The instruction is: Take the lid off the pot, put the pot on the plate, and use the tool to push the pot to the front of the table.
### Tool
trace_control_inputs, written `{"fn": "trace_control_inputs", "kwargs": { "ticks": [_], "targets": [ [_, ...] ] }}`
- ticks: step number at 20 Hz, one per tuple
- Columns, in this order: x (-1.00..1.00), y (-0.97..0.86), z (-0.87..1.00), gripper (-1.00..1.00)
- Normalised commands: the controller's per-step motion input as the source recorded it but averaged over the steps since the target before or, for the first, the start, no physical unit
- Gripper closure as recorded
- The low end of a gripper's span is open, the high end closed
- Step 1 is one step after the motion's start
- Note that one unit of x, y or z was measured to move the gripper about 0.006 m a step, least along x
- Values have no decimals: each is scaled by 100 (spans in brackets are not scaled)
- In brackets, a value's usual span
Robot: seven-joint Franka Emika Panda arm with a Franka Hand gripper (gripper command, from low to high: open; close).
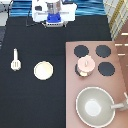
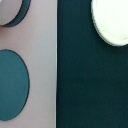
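The black counter (image 1: 35, 95) fills most of the exterior view, and we see the brownish-pink stove (image 1: 72, 100) set on it at that view's right, with four black burners (image 1: 103, 51) across its upper part; at the stove's lower end sits the large grey pan (image 1: 94, 105), which is no part of our job; up at the exterior view's top the claw (image 1: 53, 19) hangs close to the robot's base, well apart from everything we must handle, and it is wide open, and it carries nothing that we can see.

Next in size comes the cream-yellow plate (image 1: 43, 70), bare, lying on the counter to the left of the stove; in the wrist view its pale rim shows beside the stove's edge and a burner.

The pot (image 1: 85, 66) stands on the stove among the burners, overlapping the lower-left one, and the lid (image 1: 87, 62) with its knob is on it; the tool (image 1: 15, 60) lies at the exterior view's left, handle pointing toward the top, just left of the plate.

We judge that nothing is done yet; the lid step is in hand; it calls for travelling down to the pot and taking the knob squarely from above.
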Motion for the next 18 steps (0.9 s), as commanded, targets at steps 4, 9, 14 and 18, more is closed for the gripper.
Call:
{"fn": "trace_control_inputs", "kwargs": {
  "ticks": [4,9,14,18],
  "targets": [
    [45,45,11,-100],
    [79,77,39,-100],
    [91,70,46,-100],
    [99,63,37,-100]
  ]
}}
